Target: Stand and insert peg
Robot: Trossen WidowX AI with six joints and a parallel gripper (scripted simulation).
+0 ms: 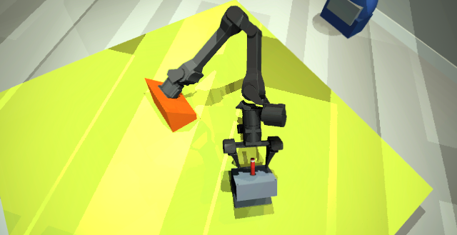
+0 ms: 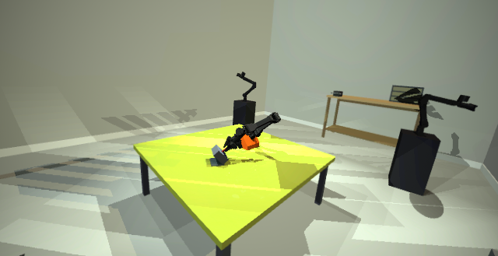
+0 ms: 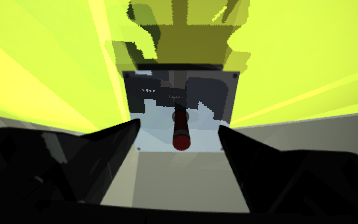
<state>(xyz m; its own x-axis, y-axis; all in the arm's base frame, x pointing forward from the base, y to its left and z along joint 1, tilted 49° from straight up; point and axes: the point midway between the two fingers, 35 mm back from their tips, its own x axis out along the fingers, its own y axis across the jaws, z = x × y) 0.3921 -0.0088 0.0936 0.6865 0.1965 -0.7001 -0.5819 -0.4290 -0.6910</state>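
The red peg (image 1: 253, 168) (image 3: 181, 142) stands in the hole of the grey sloped panel (image 1: 256, 189) (image 2: 219, 155) (image 3: 152, 130), square to its face as far as I can see. Its banded end sticks out towards my gripper, with the white band near the tip. How deep the plain end sits is hidden inside the panel. My gripper (image 1: 253, 166) (image 3: 179, 125) is open. Its fingers stand wide apart, one on each side of the peg, with a gap on both sides in the wrist view. The fingertips are close to the panel face.
The arm's base sits on an orange wedge (image 1: 180, 115) (image 2: 250, 143) on the yellow-green table (image 1: 125, 156) (image 2: 233, 209). The arm reaches from there over to the panel. Other arms on dark pedestals (image 2: 414, 163) and a wooden bench (image 2: 369, 101) stand off the table.
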